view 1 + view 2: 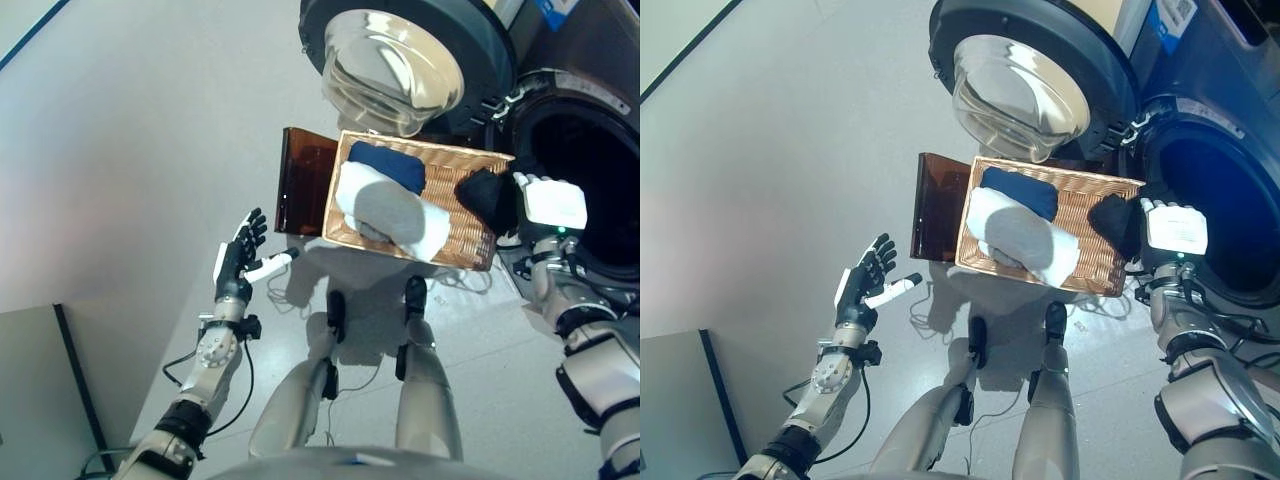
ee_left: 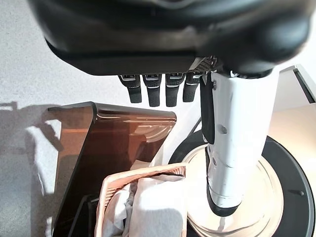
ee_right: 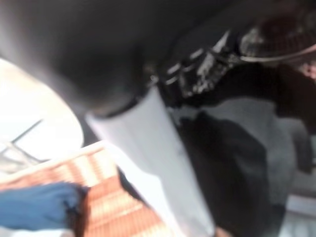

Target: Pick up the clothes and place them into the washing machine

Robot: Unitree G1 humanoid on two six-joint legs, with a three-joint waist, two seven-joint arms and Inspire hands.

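Reaching for a black garment (image 1: 487,198) at the basket's three o'clock edge, the right hand (image 1: 548,205) sits beside the washing machine's dark drum opening (image 1: 590,165). A wicker basket (image 1: 470,240) holds a navy garment (image 1: 390,166) at twelve o'clock and a white-grey one (image 1: 385,212) centrally. At eight o'clock, the left hand (image 1: 238,262) hovers with fingers spread, empty.

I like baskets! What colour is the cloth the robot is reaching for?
Black. The right hand reaches for a black cloth at the basket's edge, clearest in the left eye view.
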